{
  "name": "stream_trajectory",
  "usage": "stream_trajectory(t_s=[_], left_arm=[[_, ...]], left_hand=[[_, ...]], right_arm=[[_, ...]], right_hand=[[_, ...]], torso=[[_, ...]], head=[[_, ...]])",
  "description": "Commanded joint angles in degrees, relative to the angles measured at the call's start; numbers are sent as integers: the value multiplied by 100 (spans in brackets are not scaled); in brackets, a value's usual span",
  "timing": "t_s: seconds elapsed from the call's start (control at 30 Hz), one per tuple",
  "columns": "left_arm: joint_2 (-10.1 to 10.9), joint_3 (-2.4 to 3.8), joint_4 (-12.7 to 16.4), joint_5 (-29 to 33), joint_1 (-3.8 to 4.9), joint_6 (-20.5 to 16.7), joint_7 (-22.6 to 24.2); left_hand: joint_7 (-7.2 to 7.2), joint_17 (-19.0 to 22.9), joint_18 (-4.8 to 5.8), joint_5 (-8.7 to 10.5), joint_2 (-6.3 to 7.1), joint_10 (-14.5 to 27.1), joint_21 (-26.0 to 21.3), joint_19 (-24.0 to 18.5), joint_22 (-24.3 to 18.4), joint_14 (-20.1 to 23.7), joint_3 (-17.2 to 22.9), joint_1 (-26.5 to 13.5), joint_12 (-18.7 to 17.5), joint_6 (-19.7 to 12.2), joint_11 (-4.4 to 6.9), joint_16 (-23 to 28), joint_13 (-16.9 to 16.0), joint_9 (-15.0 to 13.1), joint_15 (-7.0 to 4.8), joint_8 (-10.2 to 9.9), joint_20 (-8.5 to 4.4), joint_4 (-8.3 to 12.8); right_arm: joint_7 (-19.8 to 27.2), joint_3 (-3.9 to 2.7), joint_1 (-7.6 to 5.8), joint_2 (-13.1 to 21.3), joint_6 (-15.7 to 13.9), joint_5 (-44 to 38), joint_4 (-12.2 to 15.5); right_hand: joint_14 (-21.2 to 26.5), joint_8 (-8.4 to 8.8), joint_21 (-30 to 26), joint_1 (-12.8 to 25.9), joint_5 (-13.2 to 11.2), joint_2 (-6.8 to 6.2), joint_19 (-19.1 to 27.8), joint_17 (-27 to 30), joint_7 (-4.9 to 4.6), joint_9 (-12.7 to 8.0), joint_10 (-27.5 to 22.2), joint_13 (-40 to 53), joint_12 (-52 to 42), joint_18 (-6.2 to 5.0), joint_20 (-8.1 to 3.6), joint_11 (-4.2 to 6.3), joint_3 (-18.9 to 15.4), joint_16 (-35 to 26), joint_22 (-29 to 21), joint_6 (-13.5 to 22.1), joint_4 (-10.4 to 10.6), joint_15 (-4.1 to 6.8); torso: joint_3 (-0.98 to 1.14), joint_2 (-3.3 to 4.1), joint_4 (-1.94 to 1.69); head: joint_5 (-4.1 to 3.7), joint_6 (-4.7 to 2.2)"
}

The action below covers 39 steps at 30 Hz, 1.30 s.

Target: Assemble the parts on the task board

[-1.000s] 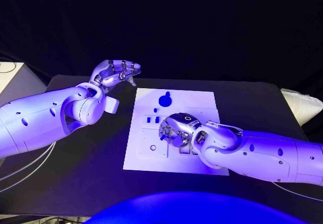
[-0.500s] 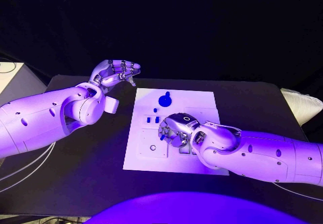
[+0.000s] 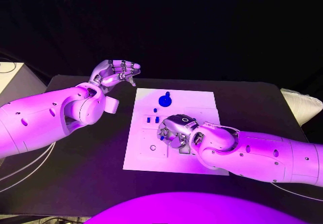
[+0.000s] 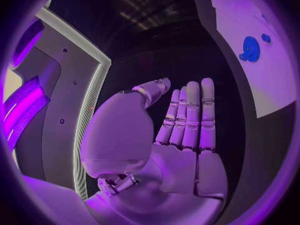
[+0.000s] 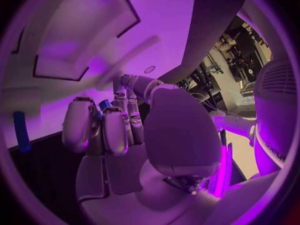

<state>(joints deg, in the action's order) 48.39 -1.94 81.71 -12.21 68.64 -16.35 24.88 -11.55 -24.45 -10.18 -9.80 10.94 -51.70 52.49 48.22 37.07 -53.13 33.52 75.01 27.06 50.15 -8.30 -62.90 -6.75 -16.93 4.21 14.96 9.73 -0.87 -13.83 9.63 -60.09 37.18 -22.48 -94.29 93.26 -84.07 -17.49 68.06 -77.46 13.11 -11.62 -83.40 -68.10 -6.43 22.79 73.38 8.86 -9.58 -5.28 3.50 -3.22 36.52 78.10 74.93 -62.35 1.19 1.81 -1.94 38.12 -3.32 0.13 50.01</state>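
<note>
Since a second ago my right hand has crept slightly toward the left of the frame over the task board; my left hand has not moved. That left hand hovers in the upper left of the frame, off the board's far left corner and above the black table. In its wrist view the left hand holds nothing, its fingers straight and side by side, the thumb standing apart.

My right hand sits at the centre of the frame, bent down over the middle of the board. In its wrist view the right hand has its fingers curled in, and a small blue piece shows between the fingertips; it seems pinched there, though most of it is hidden. Another blue part lies near the board's edge in that view.

On the board, a large round blue part lies at its far end, centre top of the frame, also seen from my left wrist. Just below it is a tiny blue dot, and below that two short blue bars lie side by side, just left of my right hand.
</note>
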Motion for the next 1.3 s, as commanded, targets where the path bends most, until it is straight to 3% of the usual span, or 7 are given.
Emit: stream_trajectory(t_s=[0.03,0.23,0.4,0.57,0.97,1.13,1.3], left_arm=[[-4,4,12,15,4,69,20],[-3,4,12,15,4,73,7],[-2,4,11,14,4,78,-1],[-2,4,8,14,4,89,-11],[0,4,2,14,3,103,-23],[4,2,1,14,3,110,-25],[23,1,10,14,3,114,-25]], left_hand=[[2,5,-34,-7,10,43,-18,39,-3,40,-41,33,-34,-32,10,40,5,10,9,5,8,3],[2,6,-34,-7,8,47,-22,41,-6,40,-43,38,-33,-32,9,41,7,9,9,8,9,4],[2,6,-34,-7,8,50,-23,42,-7,40,-44,38,-33,-32,9,41,8,9,9,8,9,4],[2,6,-34,-7,8,50,-23,42,-7,40,-44,38,-33,-32,9,41,8,9,9,8,9,4],[2,7,-34,-6,7,59,-27,43,-9,42,-46,40,-35,-32,7,42,10,9,11,11,10,3],[2,7,-34,-6,7,59,-27,43,-9,42,-46,40,-35,-32,7,42,10,9,11,11,10,3],[2,7,-34,-6,7,59,-27,43,-9,42,-46,40,-35,-32,7,42,10,9,11,11,10,3]], right_arm=[[79,32,40,2,280,39,-25],[110,36,41,13,65,104,-36],[94,36,41,34,-121,119,-35],[69,37,41,81,-346,124,-5],[21,28,28,330,-680,99,237],[25,-5,-78,637,-754,168,443],[114,-39,-333,1022,-578,538,547]], right_hand=[[-177,-6,-50,138,81,-43,3,0,-13,17,-4,-13,65,90,26,68,-103,-26,304,63,32,14],[-167,301,-332,366,-55,-239,91,3,-142,-90,-380,-84,305,50,113,-79,-295,-13,172,509,153,-105],[-71,483,-772,376,-73,-350,245,219,-189,-151,-865,-156,384,-24,195,-179,-417,-128,-45,740,170,-195],[42,581,-1092,321,-67,-370,360,484,-217,-180,-1173,-170,304,-79,242,-220,-569,-272,-202,870,168,-231],[97,651,-1246,254,-46,-358,404,593,-216,-200,-1381,-155,136,-105,264,-232,-751,-316,-276,950,182,-243],[80,650,-1204,220,-26,-335,377,568,-225,-198,-1376,-130,-1,-98,262,-223,-815,-288,-254,917,200,-236],[-70,652,-751,186,-11,-284,183,263,-237,-199,-1263,-91,-261,-19,240,-207,-799,-80,-19,843,255,-215]], torso=[[2,0,5],[4,-1,5],[6,1,1],[9,0,3],[10,-1,4],[8,-7,12],[3,-2,32]], head=[[3,-1],[-3,-1],[-8,-1],[-12,-1],[-41,-1],[-80,-1],[-154,-1]])
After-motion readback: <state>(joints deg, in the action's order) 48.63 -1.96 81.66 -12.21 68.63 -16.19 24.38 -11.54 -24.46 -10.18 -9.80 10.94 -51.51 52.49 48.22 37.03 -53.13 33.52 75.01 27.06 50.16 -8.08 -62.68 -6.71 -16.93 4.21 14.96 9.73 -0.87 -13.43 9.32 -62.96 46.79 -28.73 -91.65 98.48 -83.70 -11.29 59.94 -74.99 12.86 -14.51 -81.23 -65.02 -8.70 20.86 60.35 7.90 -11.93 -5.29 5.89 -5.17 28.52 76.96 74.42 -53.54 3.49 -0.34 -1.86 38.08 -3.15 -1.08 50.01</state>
